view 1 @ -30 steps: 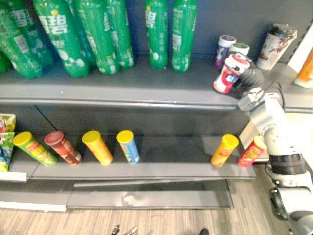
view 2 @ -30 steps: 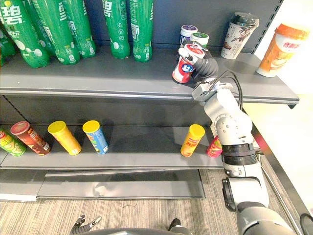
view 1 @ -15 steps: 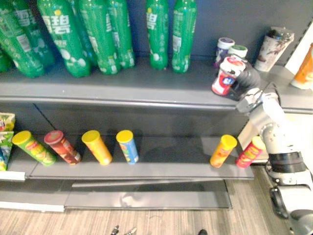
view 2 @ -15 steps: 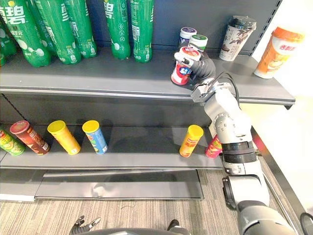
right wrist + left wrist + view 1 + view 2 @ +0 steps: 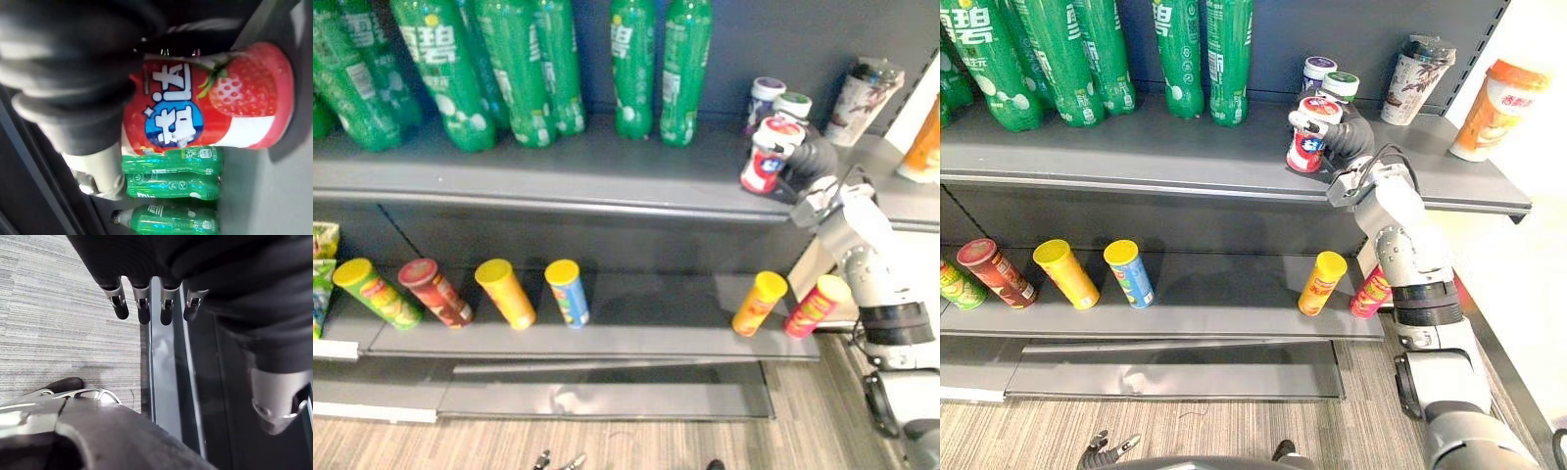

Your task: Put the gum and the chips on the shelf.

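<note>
So the right hand (image 5: 1349,139) is up at the upper shelf (image 5: 1136,157), fingers wrapped round a red strawberry gum can (image 5: 1309,140); the can's tipped a bit near the shelf's front edge, can't tell if its base is actually sitting on the shelf; just behind it are two more gum cans, a purple-lid one (image 5: 1317,70) and a green-lid one (image 5: 1339,85). Green bottles (image 5: 1203,54) line the back, and two cups (image 5: 1415,69) stand off to the right. Chips tubes stand on the lower shelf (image 5: 1224,315): a yellow-lid orange one (image 5: 1322,284) and a pink one (image 5: 1372,292) below the arm; four more well to the left (image 5: 1129,274). Left hand (image 5: 142,309) hangs over the floor (image 5: 58,308) by the shelf base, fingers straight, holding nothing.
</note>
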